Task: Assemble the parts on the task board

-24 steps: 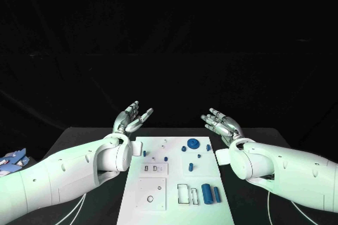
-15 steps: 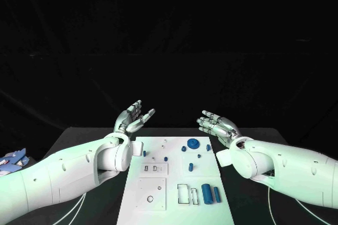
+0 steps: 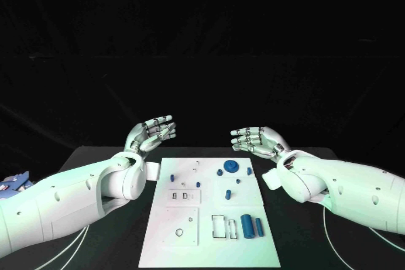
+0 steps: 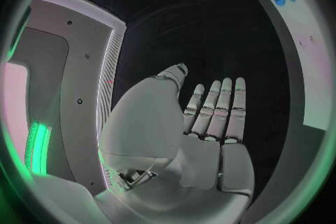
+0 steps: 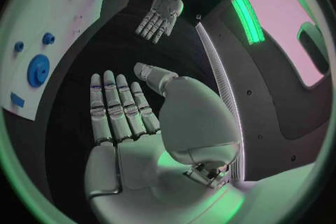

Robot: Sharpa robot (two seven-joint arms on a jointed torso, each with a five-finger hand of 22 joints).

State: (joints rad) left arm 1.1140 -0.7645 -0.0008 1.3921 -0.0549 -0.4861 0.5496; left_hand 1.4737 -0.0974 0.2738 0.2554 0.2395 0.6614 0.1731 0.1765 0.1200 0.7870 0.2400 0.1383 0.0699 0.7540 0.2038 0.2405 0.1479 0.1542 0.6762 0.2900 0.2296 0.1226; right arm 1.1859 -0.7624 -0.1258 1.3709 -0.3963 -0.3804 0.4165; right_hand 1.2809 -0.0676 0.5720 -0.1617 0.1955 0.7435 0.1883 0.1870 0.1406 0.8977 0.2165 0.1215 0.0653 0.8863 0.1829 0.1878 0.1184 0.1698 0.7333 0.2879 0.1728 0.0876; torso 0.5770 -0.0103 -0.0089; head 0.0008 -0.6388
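Parts (image 3: 247, 225) lie on the board (image 3: 211, 246), nearer you than both empty, spread hands; right hand (image 3: 256, 141) is closer than left hand (image 3: 152, 133).

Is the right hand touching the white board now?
Apart. The head view shows the right hand raised beyond the far edge of the white board, with dark table between them and nothing held.

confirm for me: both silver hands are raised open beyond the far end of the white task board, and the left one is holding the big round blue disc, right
Not quite. The left silver hand holds nothing; its fingers are spread and empty in the left wrist view. The big round blue disc lies on the white task board, as the head view shows. The rest stands: the right silver hand is also raised open beyond the board's far end.
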